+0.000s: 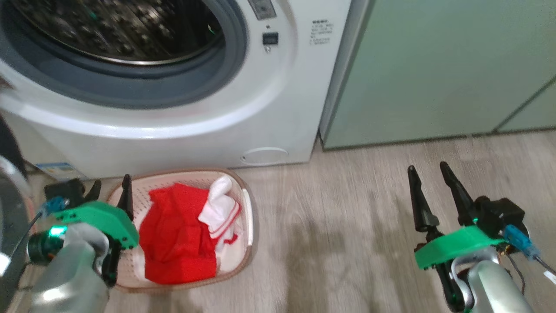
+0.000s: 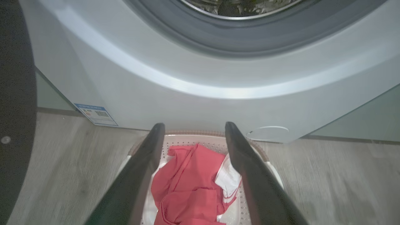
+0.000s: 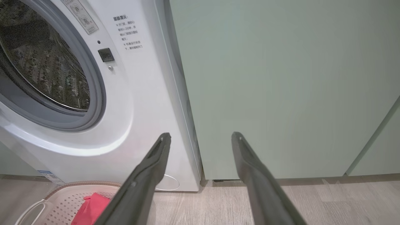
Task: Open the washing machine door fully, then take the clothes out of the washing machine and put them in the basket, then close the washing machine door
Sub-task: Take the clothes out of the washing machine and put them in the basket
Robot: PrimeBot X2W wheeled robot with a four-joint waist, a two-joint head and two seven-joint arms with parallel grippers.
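Clothes lie in a heap inside the basket. They are bright red, with a white bit edged in red stripes on the right side. The basket sits on the wood floor, just in front of the washing machine and close to its little round hatch.

The washing machine door is swung open, and its dark rim shows at the far left. The grey rubber ring and the shiny steel drum are in plain sight.

The left arm comes up from the lower left, silver with a green piece at the wrist. The left gripper hangs over the left end of the basket, and its fingers point at the bottom of the machine. In the left wrist view its two dark fingers are spread wide with the red cloth lying down between them. They pinch nothing.

The right arm rises at the lower right, well apart from the basket. The right gripper is over bare floor. It points at the place where the machine meets the pale green cabinet. Its fingers are spread wide too, and nothing is between them.
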